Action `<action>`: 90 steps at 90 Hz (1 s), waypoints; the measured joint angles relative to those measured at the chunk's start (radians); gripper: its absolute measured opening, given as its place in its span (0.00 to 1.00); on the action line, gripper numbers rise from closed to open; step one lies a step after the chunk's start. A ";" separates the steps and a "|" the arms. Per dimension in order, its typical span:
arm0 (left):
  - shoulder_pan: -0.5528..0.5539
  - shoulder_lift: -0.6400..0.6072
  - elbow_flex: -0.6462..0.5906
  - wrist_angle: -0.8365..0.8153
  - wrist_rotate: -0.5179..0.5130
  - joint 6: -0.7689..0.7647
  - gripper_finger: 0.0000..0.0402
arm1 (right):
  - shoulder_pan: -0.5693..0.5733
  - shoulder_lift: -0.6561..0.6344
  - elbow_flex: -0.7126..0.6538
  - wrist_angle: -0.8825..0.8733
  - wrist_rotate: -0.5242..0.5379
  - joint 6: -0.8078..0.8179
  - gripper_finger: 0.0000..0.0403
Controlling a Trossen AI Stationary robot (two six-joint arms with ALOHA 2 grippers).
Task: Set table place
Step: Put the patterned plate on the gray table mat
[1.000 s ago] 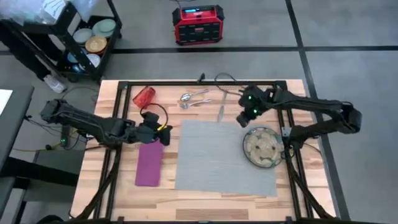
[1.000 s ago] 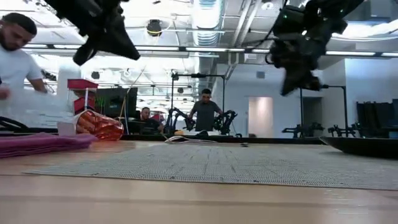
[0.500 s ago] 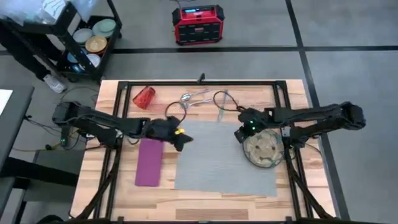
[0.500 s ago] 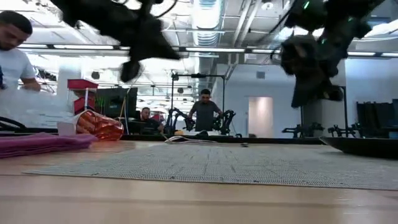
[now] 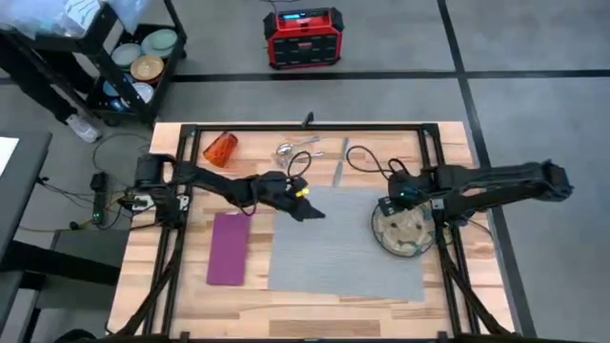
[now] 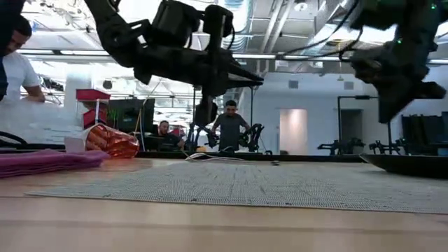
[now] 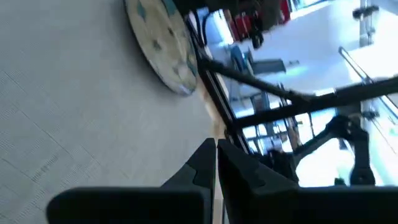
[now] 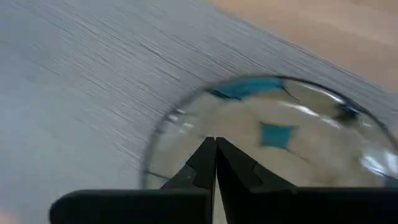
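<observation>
Counter (image 5: 448,143): wooden planks, placemat (image 5: 343,238) centred.
Plate (image 5: 402,229): directly beneath right gripper (image 5: 389,207), fingers together.
Left gripper (image 5: 315,213): farther, fingers together.

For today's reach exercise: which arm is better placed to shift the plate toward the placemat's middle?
Probably the right. Its claw, shut, hangs at the plate rim on the placemat edge, while the left claw, also shut, is over the mat's far-left part.

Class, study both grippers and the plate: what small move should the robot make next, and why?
Probably the right gripper should open and come down on the near rim of the round green-brown patterned plate. It hovers shut above that rim, and the plate overhangs the right edge of the grey rectangular placemat, off-centre. The left gripper is shut, empty.
</observation>
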 joint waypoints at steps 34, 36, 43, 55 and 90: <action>0.010 0.000 0.008 -0.388 -0.002 0.034 0.00 | 0.061 0.204 -0.130 0.299 -0.188 0.000 0.00; 0.006 0.000 0.008 -0.410 -0.002 0.034 0.00 | 0.066 0.218 -0.132 0.314 -0.194 0.003 0.00; -0.010 0.000 0.008 -0.471 -0.002 0.056 0.00 | 0.082 0.259 -0.132 0.382 -0.200 0.005 0.00; -0.031 0.016 0.006 -0.544 -0.025 0.098 0.00 | 0.084 0.333 -0.131 0.599 -0.254 0.005 0.00; -0.027 0.123 0.010 -0.467 0.028 0.098 0.00 | 0.071 0.661 -0.022 1.137 -0.477 0.020 0.00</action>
